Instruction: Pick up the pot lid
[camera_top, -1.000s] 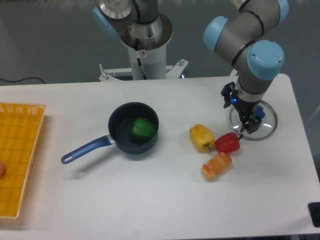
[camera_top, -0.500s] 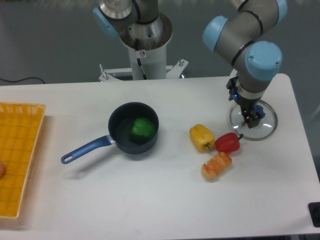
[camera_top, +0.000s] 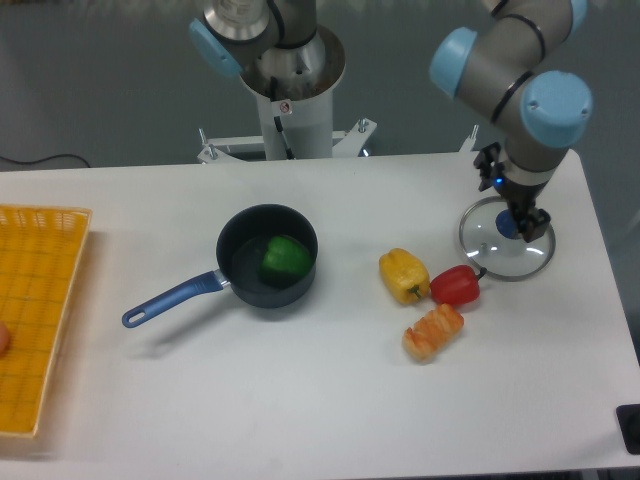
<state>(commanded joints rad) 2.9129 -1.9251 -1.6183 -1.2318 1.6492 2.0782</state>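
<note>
1. On table (camera_top: 250, 400), R in view: approach stage; lid (camera_top: 485, 250) flat, unlifted. Grasp + lift left.
2. Tool (camera_top: 510, 200) above lid, fingers apart, nothing held.
3. Red pepper (camera_top: 458, 287) tight by lid's near-L rim; straight-up lift prob. roomiest.
4. Blue knob (camera_top: 509, 227): prob. grip pt.

Bright, diffuse light spreads over the pale table (camera_top: 250, 400), while the background above it is darker. A soft shadow lies on the near side of the blue handle (camera_top: 175, 298), which suggests light from overhead and somewhat beyond it; the lamp itself is outside the view. The black frying pan (camera_top: 240, 245) is dark inside, its finer detail hard to read. The clear pot lid (camera_top: 530, 266) shows pale along its rim. Focus is fairly crisp on the yellow (camera_top: 403, 275) and red (camera_top: 455, 286) vegetables.
</note>
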